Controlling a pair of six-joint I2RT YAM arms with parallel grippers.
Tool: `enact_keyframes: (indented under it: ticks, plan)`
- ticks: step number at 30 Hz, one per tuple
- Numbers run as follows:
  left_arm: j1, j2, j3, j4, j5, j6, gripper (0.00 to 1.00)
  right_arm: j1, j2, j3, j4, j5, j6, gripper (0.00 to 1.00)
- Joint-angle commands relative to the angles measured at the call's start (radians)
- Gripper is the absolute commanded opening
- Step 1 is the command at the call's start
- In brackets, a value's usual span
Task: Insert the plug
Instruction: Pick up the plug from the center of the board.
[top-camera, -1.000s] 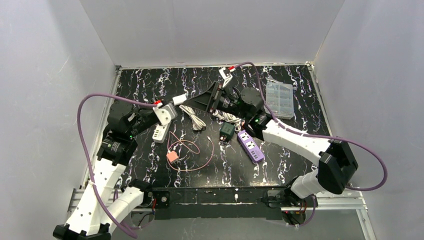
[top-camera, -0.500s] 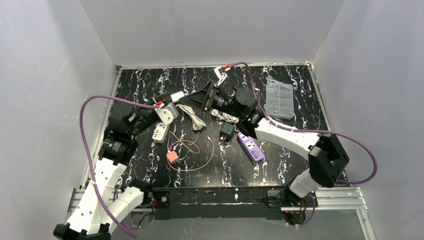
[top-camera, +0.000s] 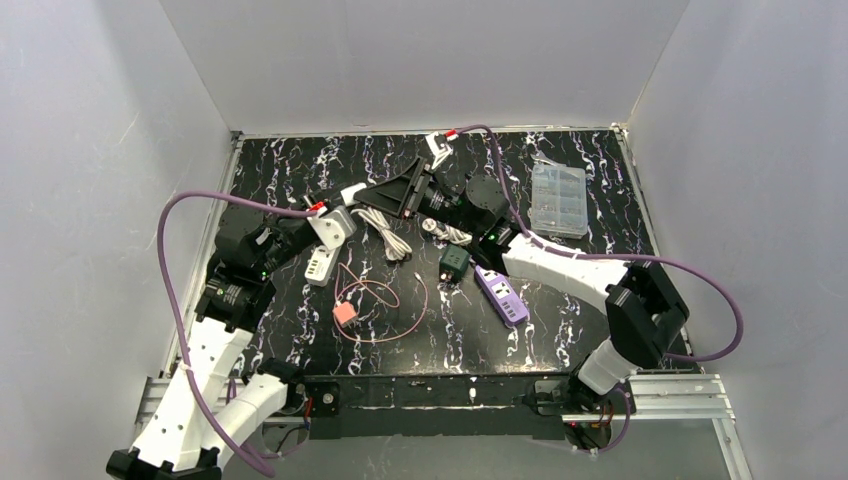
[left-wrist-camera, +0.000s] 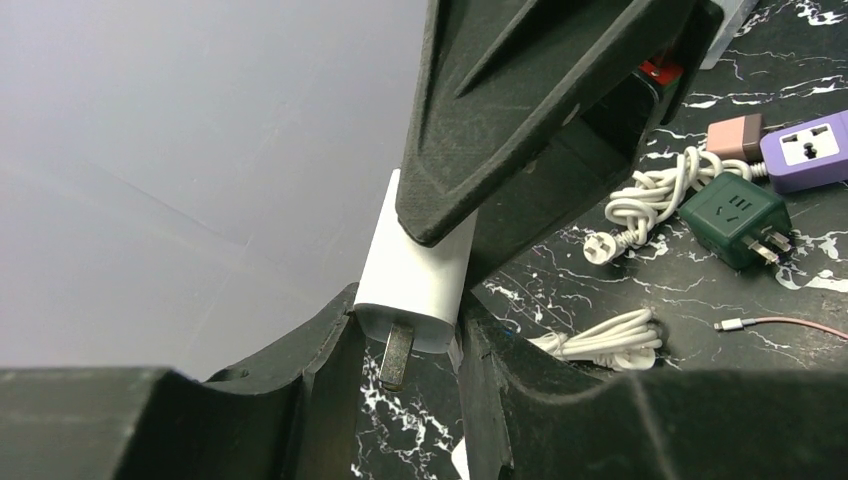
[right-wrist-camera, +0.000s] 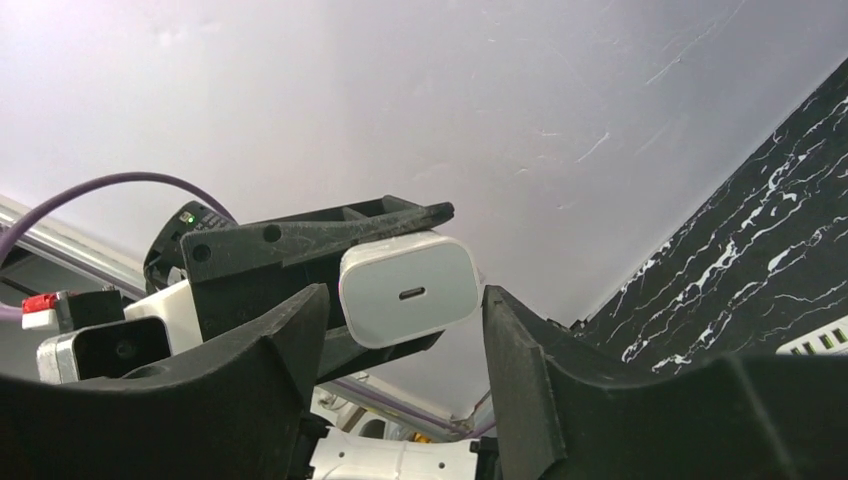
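Observation:
A white charger plug (top-camera: 352, 193) is held in the air by my left gripper (top-camera: 343, 205), which is shut on it. In the left wrist view the plug (left-wrist-camera: 420, 262) sits between my left fingers (left-wrist-camera: 320, 370) with a metal prong (left-wrist-camera: 397, 355) pointing down toward the camera. My right gripper (top-camera: 385, 196) is open, with its jaws on either side of the plug's USB-C end (right-wrist-camera: 410, 288); a small gap shows on each side. A purple power strip (top-camera: 500, 292) and a white power strip (top-camera: 319, 267) lie on the black marbled table.
A green cube adapter (top-camera: 454, 259), a coiled white cable (top-camera: 388, 232), a knotted white cord (top-camera: 447, 231) and a pink adapter (top-camera: 343, 312) with a looped pink cable lie mid-table. A clear plastic box (top-camera: 557, 199) sits at the back right. White walls enclose the table.

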Motion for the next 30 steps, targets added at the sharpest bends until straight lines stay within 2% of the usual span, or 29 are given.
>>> enact_keyframes:
  ticks: [1, 7, 11, 13, 14, 16, 17, 23, 30]
  plan:
    - [-0.006, -0.018, 0.017, 0.008, 0.006, -0.011, 0.0, 0.001, 0.023, 0.07, 0.083, 0.021, 0.015, 0.63]
    - [-0.007, -0.012, 0.02, 0.008, 0.003, -0.012, 0.0, 0.005, 0.035, 0.078, 0.098, 0.017, 0.026, 0.5]
    - [-0.009, -0.005, 0.019, 0.005, -0.009, -0.021, 0.01, 0.007, 0.026, 0.074, 0.093, 0.011, 0.023, 0.36]
    - [-0.009, 0.001, 0.02, -0.017, -0.01, -0.029, 0.31, 0.007, 0.013, 0.067, 0.07, 0.014, 0.001, 0.3]
    - [-0.009, 0.005, 0.02, -0.033, -0.009, -0.037, 0.54, 0.007, 0.005, 0.066, 0.046, 0.014, -0.019, 0.28]
    - [-0.009, 0.021, 0.038, -0.115, 0.003, -0.044, 0.93, 0.002, -0.018, 0.068, -0.027, 0.014, -0.084, 0.27]
    - [-0.009, 0.025, 0.043, -0.136, 0.003, -0.053, 0.98, -0.001, -0.028, 0.073, -0.058, 0.01, -0.107, 0.27]
    - [-0.009, 0.002, 0.014, -0.234, -0.027, -0.129, 0.98, -0.036, -0.072, 0.105, -0.359, 0.004, -0.351, 0.27]
    - [0.003, 0.064, 0.057, -0.457, -0.026, -0.226, 0.98, -0.048, -0.051, 0.247, -0.741, 0.102, -0.768, 0.27]
